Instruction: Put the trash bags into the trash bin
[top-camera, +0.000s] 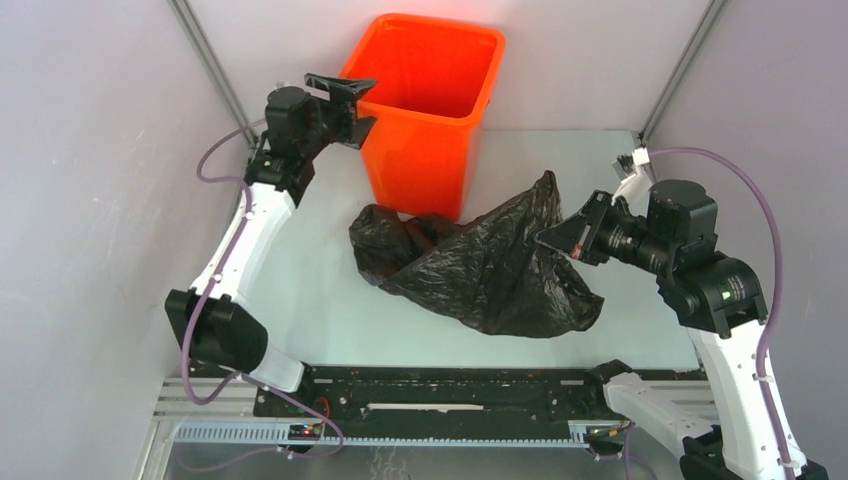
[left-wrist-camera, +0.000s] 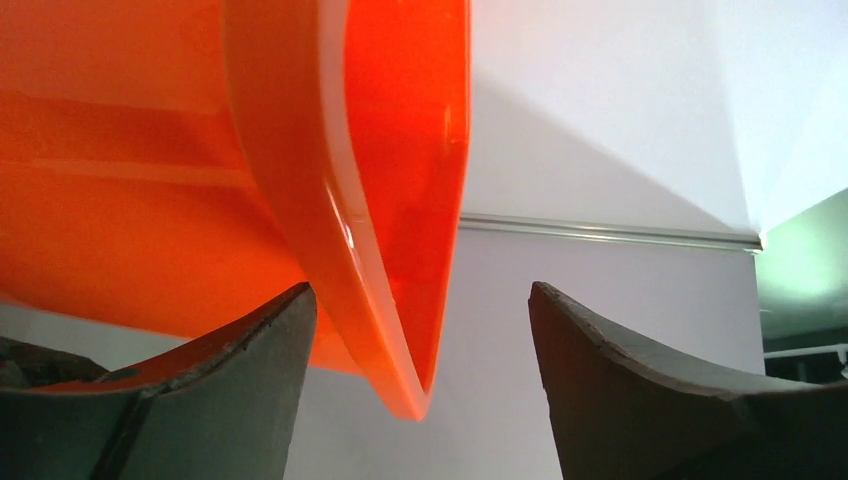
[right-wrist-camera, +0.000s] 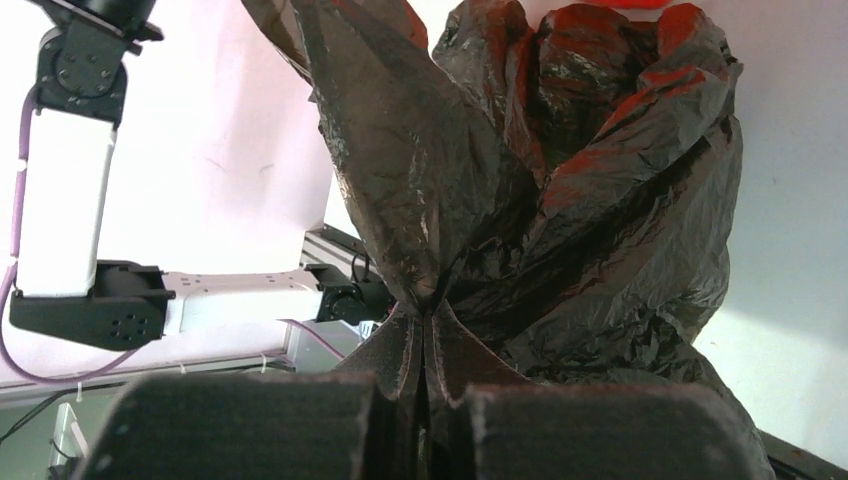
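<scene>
- At upper left of the overhead view, the left claw (top-camera: 368, 104) hangs at the near-left corner of the trash bin (top-camera: 430, 150), its jaws spread wide and nothing pinched between them.
- From the left wrist, the orange rim (left-wrist-camera: 390, 300) runs down between the two dark fingers (left-wrist-camera: 250, 350), with a bare gap showing on the right side. The claw straddles the rim and does not grip it.
- To do this step well, that claw probably needs to close firmly on the rolled rim, so that the tall, tapering bin is steadied when the bag is pushed in.
- The bin stands upright at top centre of the overhead view, mouth open and nothing visible inside it.
- The black trash bag (top-camera: 490, 270) lies crumpled on the tabletop (top-camera: 300, 290) at centre, its far edge against the foot of the bin and one peak drawn up toward the right.
- At right of centre, the right claw (top-camera: 545, 238) is clamped tight on a fold of that film. The right wrist view shows the plastic gathered into the closed fingertips (right-wrist-camera: 428, 320) and ballooning above them.
- The bag looks larger than the bin's mouth, so the lift should go high enough for the trailing film to clear the rim, then come down over the middle of the opening.
- Only a thin pinch is held, and the glossy film may slip or snag on the near wall, so a slow, steady carry looks wise.
</scene>
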